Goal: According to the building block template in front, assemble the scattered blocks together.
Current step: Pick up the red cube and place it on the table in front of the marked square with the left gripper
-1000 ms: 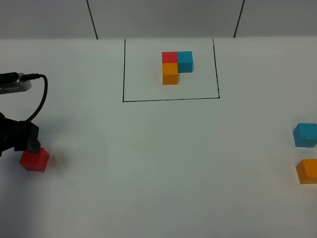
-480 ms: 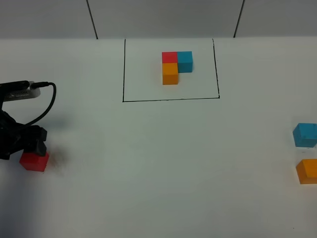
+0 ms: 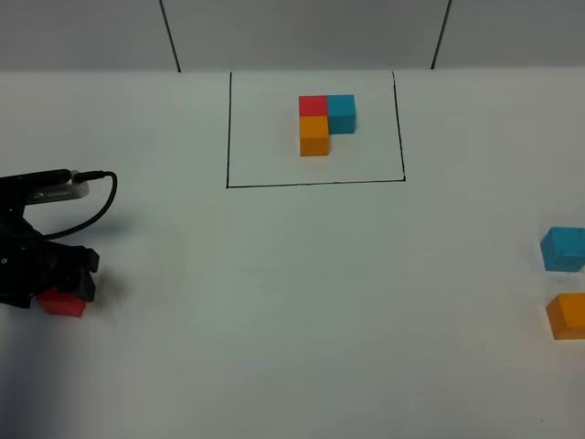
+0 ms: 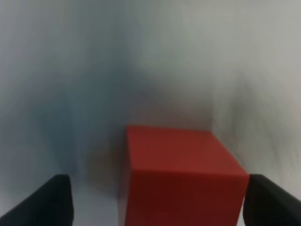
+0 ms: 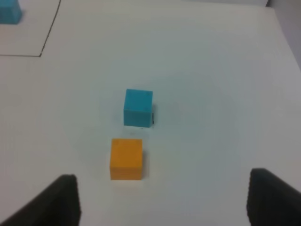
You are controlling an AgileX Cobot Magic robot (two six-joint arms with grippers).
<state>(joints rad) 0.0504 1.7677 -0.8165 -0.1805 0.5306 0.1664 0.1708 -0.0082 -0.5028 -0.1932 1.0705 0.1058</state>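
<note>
High view: the left gripper [image 3: 64, 282] straddles the red cube [image 3: 62, 303] at lower left; the template [image 3: 326, 124] sits upper centre.

Left wrist: the fingers are apart and the cube is off-centre, so it should be centred before closing.

Right wrist: the right gripper [image 5: 162, 200] is apart and empty above the blue cube [image 5: 138, 108] and orange cube [image 5: 126, 158].

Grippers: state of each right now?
Left gripper: open, straddling the red cube, not gripping it.
Right gripper: open, holding nothing.

— The red cube [image 4: 181, 174] is looking smooth and matt.
— And the white table [image 3: 292, 302] is showing a dull, even finish; the left gripper [image 4: 157, 202] is looking matt black too.
</note>
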